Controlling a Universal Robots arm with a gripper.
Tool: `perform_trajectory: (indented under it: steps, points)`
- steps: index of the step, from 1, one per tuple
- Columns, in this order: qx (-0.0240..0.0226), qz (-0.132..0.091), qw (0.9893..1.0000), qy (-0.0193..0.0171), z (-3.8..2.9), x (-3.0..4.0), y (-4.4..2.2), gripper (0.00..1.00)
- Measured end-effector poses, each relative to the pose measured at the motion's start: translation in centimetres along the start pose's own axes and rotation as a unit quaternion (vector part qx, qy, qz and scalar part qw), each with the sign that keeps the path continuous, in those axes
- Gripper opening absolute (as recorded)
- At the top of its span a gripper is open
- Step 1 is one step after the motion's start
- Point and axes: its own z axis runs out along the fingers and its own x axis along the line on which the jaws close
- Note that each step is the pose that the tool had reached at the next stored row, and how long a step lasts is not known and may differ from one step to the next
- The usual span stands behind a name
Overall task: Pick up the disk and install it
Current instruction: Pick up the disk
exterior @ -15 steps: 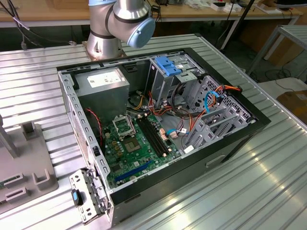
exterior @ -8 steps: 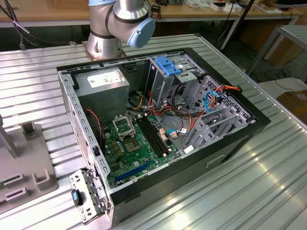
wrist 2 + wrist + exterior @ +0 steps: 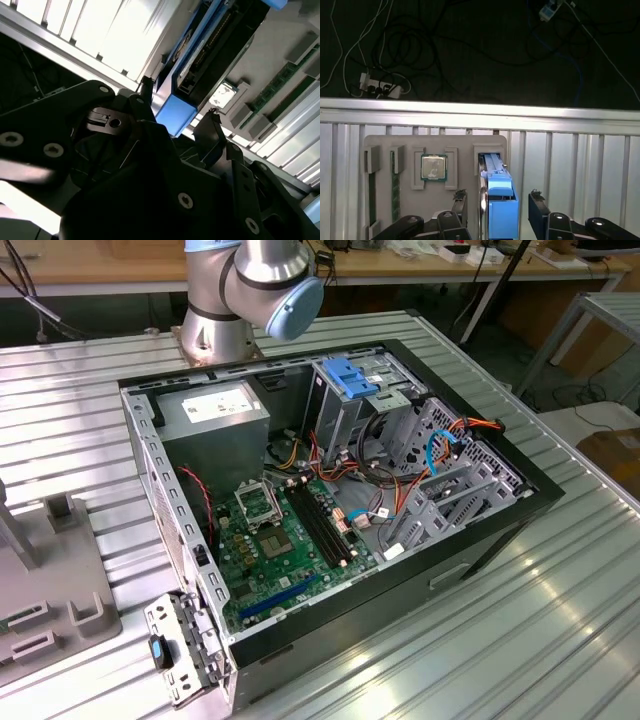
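My arm (image 3: 250, 290) rises from its base behind the open case (image 3: 330, 490) and runs out of the exterior view's upper edge. My wrist is turned straight down over the worktop (image 3: 580, 170).

My end effector (image 3: 497, 196) hangs over the grey tray (image 3: 405, 145) with the jaws wide open and nothing in its grip. The disk (image 3: 499, 185) stands on edge in a slot of that tray, blue rail uppermost, right between my two fingers (image 3: 460, 200). One finger is on each side of it. There's a gap on both sides, so neither pad is touching it.

The second wrist view shows the same. The end effector (image 3: 178, 96) straddles the blue end, and the disk (image 3: 210, 47) runs away from me along its slot.

Just past one finger, on the same tray, a processor chip (image 3: 434, 167) lies flat in its pocket. Further out on that side, a green memory stick (image 3: 395, 185) sits in a narrow groove.

In the exterior view the tray (image 3: 50, 610) is at the left, well apart from the case.
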Motion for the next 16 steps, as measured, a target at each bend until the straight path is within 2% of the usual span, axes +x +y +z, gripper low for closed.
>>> perform_trajectory:
  steps: [4, 7, 15, 16]
  points:
    - [0.0, -0.003, 1.0, -0.0001, 0.04, 0.02, -0.37, 0.6]
    - [0.0001, -0.003, 1.0, -0.0001, 0.34, 0.02, -0.37, 0.6]
    - [0.0, -0.003, 1.0, -0.0001, 0.34, 0.03, -0.37, 0.58]
    - [0.0001, -0.003, 1.0, -0.0001, 0.35, 0.02, -0.37, 0.51]
